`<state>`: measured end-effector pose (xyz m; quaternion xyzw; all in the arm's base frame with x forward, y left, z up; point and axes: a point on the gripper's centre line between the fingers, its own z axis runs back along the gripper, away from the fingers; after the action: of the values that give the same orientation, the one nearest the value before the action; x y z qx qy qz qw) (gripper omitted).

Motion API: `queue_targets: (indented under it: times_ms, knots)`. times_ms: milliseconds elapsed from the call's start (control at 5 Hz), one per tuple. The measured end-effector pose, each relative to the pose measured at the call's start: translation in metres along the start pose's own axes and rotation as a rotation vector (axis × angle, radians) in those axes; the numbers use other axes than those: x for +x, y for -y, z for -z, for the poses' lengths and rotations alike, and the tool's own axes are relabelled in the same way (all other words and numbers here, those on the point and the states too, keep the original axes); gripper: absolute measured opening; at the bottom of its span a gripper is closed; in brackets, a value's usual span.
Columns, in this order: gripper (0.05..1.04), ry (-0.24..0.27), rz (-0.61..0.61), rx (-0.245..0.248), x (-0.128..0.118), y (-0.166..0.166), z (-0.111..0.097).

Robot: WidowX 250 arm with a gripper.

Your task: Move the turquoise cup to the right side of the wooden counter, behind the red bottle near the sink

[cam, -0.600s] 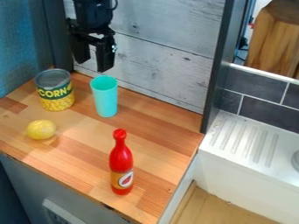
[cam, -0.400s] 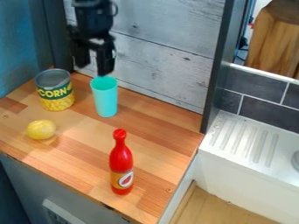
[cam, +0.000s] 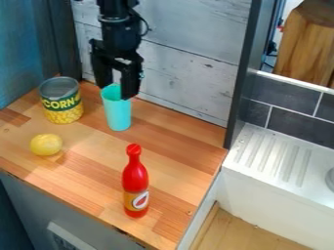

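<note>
From where I stand, the black gripper [cam: 117,91] is hanging down over the back of the wooden worktop [cam: 176,132], right at the top of a turquoise cup [cam: 118,114]. Its claw is spread, with a clear gap between the two fingers, and nothing is pinched in it. One finger comes down by the left side of the cup's mouth, and the other, which looks lower from here, covers part of the rim on the right. I can't tell whether either of them touches the cup. The cup itself stands upright near the worktop's back edge, to the left of the middle of that edge. Just to its left, close to the back left corner, a can of corn [cam: 62,105] stands upright too, its label yellow and green and its metal top facing up. A yellow lemon [cam: 46,145] lies in front of the can, over towards the front edge on the left side. The red bottle [cam: 135,179] stands upright with its red cap on, well apart from the cup, nearer the corner where the front and right edges meet. Behind the worktop rises a wall of pale, weathered planks [cam: 186,73], and past the right edge there's a white sink unit [cam: 274,158] with a grooved draining surface, below dark grey tiles [cam: 297,122].
</note>
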<state>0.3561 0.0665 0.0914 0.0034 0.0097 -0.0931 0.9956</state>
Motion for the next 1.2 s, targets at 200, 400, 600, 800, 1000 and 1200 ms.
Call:
queue_targets:
  times_ms: [200,400,600,800,1000,1200]
  knots:
    - [1.003,-0.001,0.001,0.004,0.002,0.004,0.001]
    - [1.003,-0.038,-0.001,0.002,0.003,0.002,0.009]
    - [1.003,-0.055,0.002,0.005,0.004,0.0,0.015]
    - [1.003,-0.063,0.002,0.002,0.008,-0.001,0.02]
    - [1.003,-0.046,0.005,-0.007,0.01,0.0,0.021]
    - [1.003,-0.063,0.03,-0.012,0.015,0.009,0.031]
